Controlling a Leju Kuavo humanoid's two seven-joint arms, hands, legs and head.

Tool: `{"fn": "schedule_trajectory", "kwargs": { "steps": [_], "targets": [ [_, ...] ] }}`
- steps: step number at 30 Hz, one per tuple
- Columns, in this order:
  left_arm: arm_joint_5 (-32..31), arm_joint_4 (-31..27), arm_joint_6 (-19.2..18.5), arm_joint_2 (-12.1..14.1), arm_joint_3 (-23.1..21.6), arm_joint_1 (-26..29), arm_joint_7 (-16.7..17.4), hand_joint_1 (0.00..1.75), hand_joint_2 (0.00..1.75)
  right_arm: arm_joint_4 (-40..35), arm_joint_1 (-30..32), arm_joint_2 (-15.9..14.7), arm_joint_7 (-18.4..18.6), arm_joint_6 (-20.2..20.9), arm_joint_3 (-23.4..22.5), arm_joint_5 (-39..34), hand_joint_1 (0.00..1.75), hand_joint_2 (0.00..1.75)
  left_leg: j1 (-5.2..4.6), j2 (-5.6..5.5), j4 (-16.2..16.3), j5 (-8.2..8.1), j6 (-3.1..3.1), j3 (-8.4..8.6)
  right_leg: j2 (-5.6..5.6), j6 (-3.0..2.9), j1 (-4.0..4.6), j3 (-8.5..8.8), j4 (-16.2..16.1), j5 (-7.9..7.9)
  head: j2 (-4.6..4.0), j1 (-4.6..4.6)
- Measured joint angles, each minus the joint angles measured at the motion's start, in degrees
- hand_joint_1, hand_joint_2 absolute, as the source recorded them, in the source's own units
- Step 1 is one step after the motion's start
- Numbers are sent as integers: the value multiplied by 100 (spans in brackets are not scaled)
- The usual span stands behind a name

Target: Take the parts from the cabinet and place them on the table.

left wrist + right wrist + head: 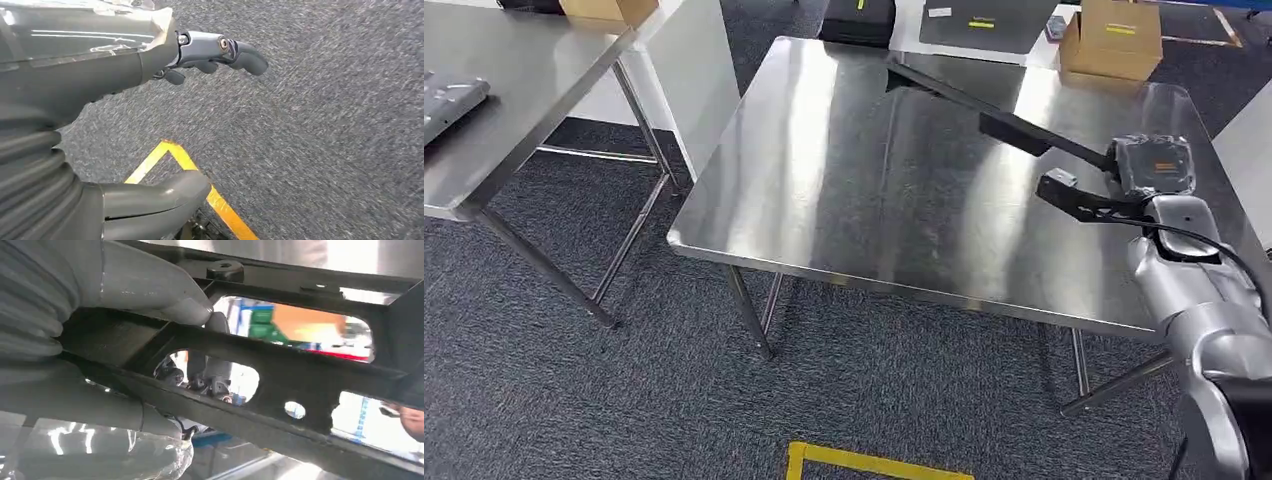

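Here the right hand (1152, 168) is clamped on one black part (1064, 165), a long openwork bracket with cut-out holes; in the right wrist view its thumb (165, 295) presses on the frame (280, 365) while the darker fingers sit behind it. From the hand the part reaches out toward ten o'clock, held above the steel table (864, 190) near its right side, at about three o'clock on the top; whether its far tip touches the steel I cannot tell. The left hand (220, 52) hangs over the carpet (325, 125) with its fingers loosely apart and holds nothing.

The placing step looks to be in hand: the part is over the table and not yet set down. The next move probably calls for lowering it flat, then loosening the grip.

Counted: one part in view, two steel tables, with the second table (504, 110) at nine o'clock.
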Motion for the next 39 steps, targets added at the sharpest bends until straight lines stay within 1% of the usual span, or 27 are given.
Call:
{"fn": "schedule_trajectory", "kwargs": {
  "steps": [2, 6, 8, 10, 11, 15, 21, 25, 26, 33, 39],
  "targets": [
    [-17, 0, 0, 7, -31, -2, -7, 0, 175, 68, -60, -52, 15, 15, 0, 8, 169, 175, 0, 4, 0, 2, 3, 2, 1, 1, 0, -1, 0, 1, 0, -2],
    [-39, 0, 13, 35, -55, 6, -41, 0, 175, 193, -159, -116, 318, 33, 7, 220, 169, 175, 2, 3, 0, 9, 8, 1, -3, 1, 1, -1, 1, 1, 0, 0],
    [-42, 0, 42, 63, -55, 29, -125, 0, 175, 259, -210, -140, 429, 33, 4, 273, 169, 175, 3, 3, 0, 9, 7, 1, -2, 1, 1, -1, 2, 1, 0, 0],
    [-131, 0, 262, 94, -55, 45, -244, 0, 175, 324, -233, -184, 492, 31, 2, 308, 169, 175, 3, 4, 0, 8, 8, 1, -2, 1, 2, -1, 2, 1, 0, 0],
    [-153, 0, 295, 112, -53, 49, -284, 0, 175, 352, -232, -208, 512, 20, -4, 308, 169, 175, 3, 3, 0, 8, 8, 1, -2, 1, 2, -1, 2, 1, 0, 2],
    [-166, 0, 265, 199, -46, 86, -313, 0, 175, 457, -223, -265, 466, -59, -44, 295, 169, 175, 2, 5, 0, 8, 8, 0, -1, 1, 1, -2, 1, 0, 0, 0],
    [-225, 0, -24, 435, -44, 167, -162, 0, 175, 518, -158, -284, 326, -190, -133, 348, 169, 175, 3, 4, 0, 8, 8, 0, -2, 1, 2, -2, 2, 0, 0, 2],
    [-238, 0, -63, 562, -44, 202, -127, 0, 175, 536, -156, -297, 286, -199, -140, 391, 169, 175, 4, 5, -1, 8, 7, 1, -1, 1, 4, -2, 3, 0, 0, 0],
    [-232, 0, -50, 575, -44, 207, -151, 0, 175, 538, -155, -300, 286, -208, -140, 407, 0, 175, 4, 4, -1, 9, 7, 1, -1, 1, 3, -2, 2, 0, 0, 0],
    [-64, 0, 96, 564, 11, 224, -376, 0, 175, 549, -140, -359, 262, -258, -221, 498, 0, 175, 4, 1, -1, 8, 8, 0, -3, 0, 2, -2, 2, 0, 0, 0],
    [-52, 0, 135, 542, 68, 231, -407, 0, 175, 551, -125, -396, 264, -258, -282, 498, 0, 175, 2, 4, -1, 8, 8, 0, -1, 1, 2, -2, 1, 0, 0, 0]
  ]
}}
